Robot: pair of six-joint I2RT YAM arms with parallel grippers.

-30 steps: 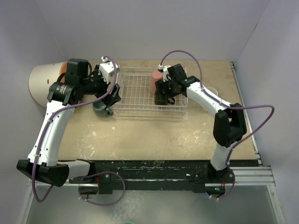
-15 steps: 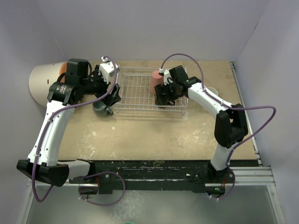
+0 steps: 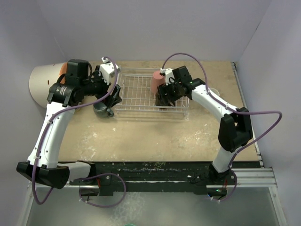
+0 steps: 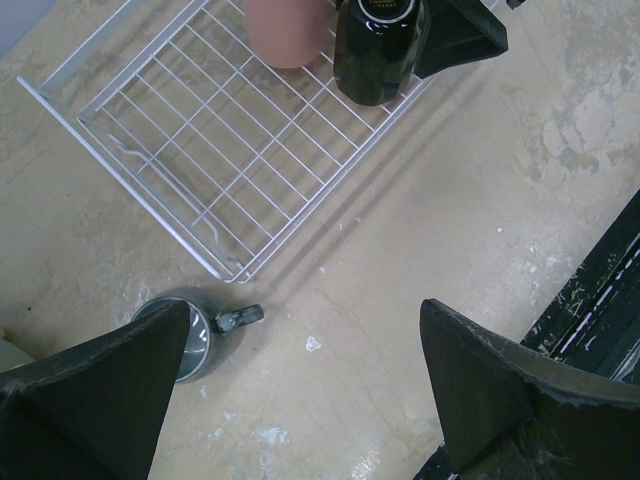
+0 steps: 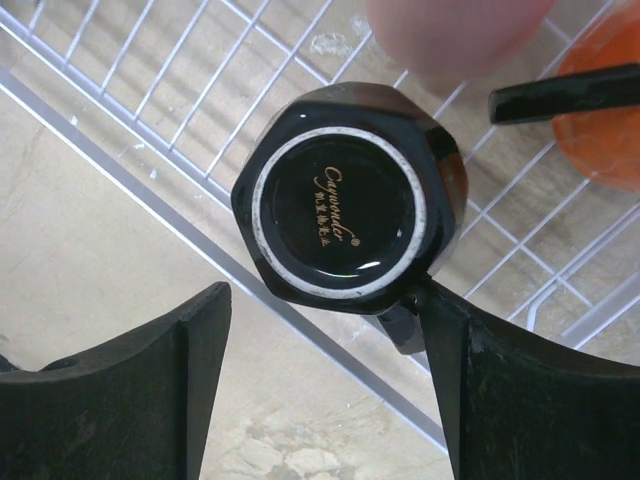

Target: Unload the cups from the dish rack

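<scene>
The white wire dish rack (image 3: 138,92) lies at the back middle of the table. A pink tumbler (image 3: 157,81) and a black mug (image 5: 345,205), upside down, stand at its right end; both show in the left wrist view, the tumbler (image 4: 288,30) beside the mug (image 4: 378,50). My right gripper (image 5: 330,390) is open just above the black mug, its right finger (image 5: 520,390) by the mug's handle. An orange mug (image 5: 610,110) sits at the rack's right edge. A grey-teal mug (image 4: 195,340) stands on the table off the rack's left corner. My left gripper (image 4: 300,390) is open and empty above it.
A cream cylinder (image 3: 42,80) with an orange face stands at the far left, behind my left arm. A pale cup (image 3: 214,92) shows partly behind my right arm, right of the rack. The table's near half (image 3: 155,136) is bare wood with white scuffs.
My right wrist has shifted slightly right and turned over the black mug. The left arm and the grey-teal mug have not moved.
</scene>
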